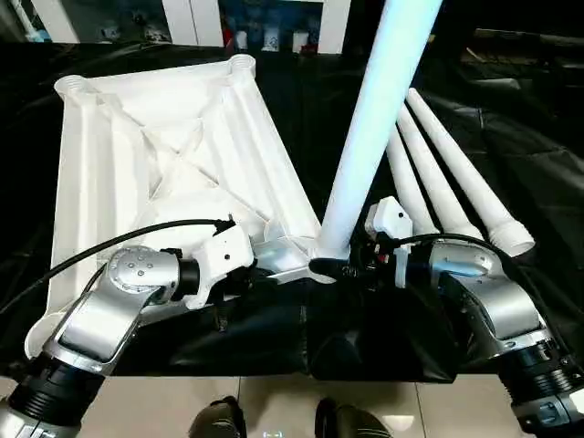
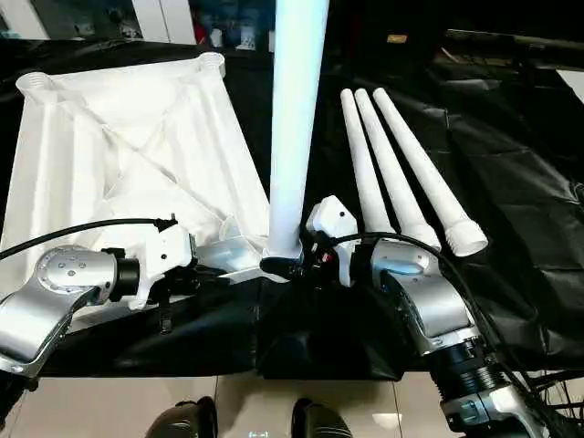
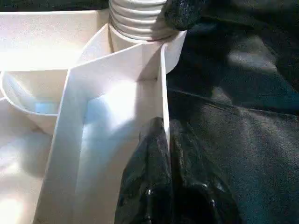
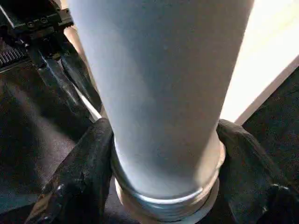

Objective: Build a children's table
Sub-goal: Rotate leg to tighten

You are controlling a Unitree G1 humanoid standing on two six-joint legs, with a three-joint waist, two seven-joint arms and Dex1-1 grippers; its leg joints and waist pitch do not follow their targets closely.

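Children's table top (image 1: 173, 155) lies underside up, ribs showing, on the left half of the black-draped tabletop (image 2: 511, 210), one short end toward the robot. Round sockets show at its two far corners.

One white leg (image 1: 374, 128) stands upright in the near-right corner socket of the table top, close to the tabletop's near edge, rising out of the top of the head views. Its ringed, ribbed foot sits in the socket.

Three more legs (image 2: 401, 173) lie side by side on the black cloth to the right of the standing leg, flared ends toward the robot, drawing together slightly toward the far edge.

Right gripper (image 4: 161, 154): jaws set either side of the standing leg's base, one black finger on each flank, touching or very nearly; cannot tell if they are pressing it.

Left gripper (image 3: 170, 163): jaws together, pinched on the thin upright rim of the table top just beside the occupied socket.

Around: black cable (image 1: 109, 242) arcs over the left forearm and across the table top. Pale floor tiles (image 1: 274, 401) below the tabletop's near edge, with two dark rounded feet (image 1: 274, 422). Shelving and small items along the far wall, too small to identify.
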